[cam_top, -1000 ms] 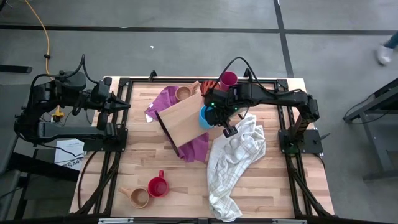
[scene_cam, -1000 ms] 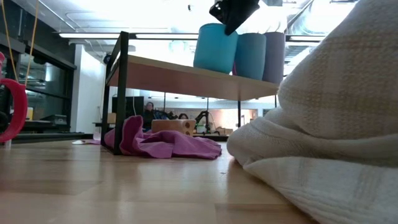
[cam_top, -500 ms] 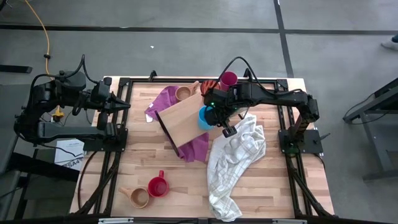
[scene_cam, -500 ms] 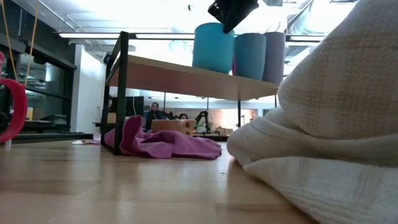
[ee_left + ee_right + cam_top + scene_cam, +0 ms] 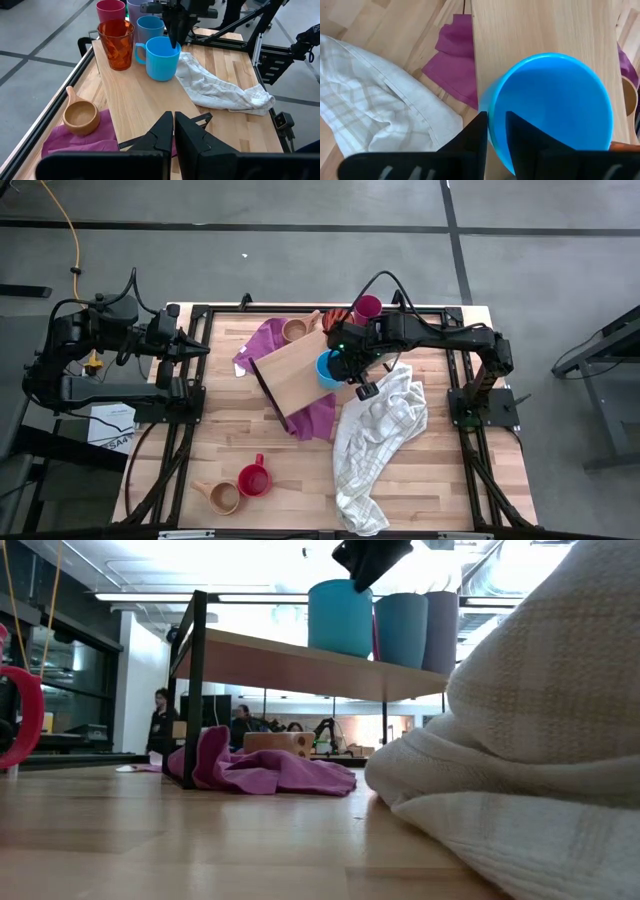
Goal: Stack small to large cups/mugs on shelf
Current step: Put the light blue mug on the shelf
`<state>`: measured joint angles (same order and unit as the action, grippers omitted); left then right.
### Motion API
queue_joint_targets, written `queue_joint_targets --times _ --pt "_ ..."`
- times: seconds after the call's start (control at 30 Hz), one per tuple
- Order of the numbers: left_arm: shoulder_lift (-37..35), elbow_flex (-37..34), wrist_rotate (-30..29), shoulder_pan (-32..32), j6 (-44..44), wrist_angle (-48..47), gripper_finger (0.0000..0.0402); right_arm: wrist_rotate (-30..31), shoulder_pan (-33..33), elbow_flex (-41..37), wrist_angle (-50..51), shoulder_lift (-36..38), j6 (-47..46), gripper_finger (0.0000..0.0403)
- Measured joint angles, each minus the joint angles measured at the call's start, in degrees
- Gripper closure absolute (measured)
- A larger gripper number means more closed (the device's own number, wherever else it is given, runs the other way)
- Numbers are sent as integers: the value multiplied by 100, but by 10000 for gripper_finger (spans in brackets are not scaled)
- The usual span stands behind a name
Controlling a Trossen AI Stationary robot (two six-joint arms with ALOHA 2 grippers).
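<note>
High view, as we list it: right tool, fingers slightly apart astride the rim of blue mug standing on shelf's right end; left tool pressed together, far left of tabletop.

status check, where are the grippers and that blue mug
Right gripper straddling blue mug's rim, mug standing on shelf. Left gripper shut, parked at table's left edge. White towel beside shelf.

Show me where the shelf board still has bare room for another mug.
The shelf is bare from the blue mug toward the left gripper. Its far end is crowded: orange cup, smaller blue cup, magenta tumbler, with the right gripper at the blue mug's rim.
</note>
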<state>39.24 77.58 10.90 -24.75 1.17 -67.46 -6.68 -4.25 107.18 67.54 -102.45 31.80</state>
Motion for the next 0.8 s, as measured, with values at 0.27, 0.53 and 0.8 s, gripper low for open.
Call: queue_joint_targets --times 0.27,0.53,0.8 --pt "0 1 0 2 0 -2 396 -102 0 0 -41 0 -93 343" --pt "0 0 0 1 2 -2 396 -417 -26 0 -130 0 -242 343" --pt "0 0 0 2 4 -2 396 -594 -67 0 -311 0 -331 343"
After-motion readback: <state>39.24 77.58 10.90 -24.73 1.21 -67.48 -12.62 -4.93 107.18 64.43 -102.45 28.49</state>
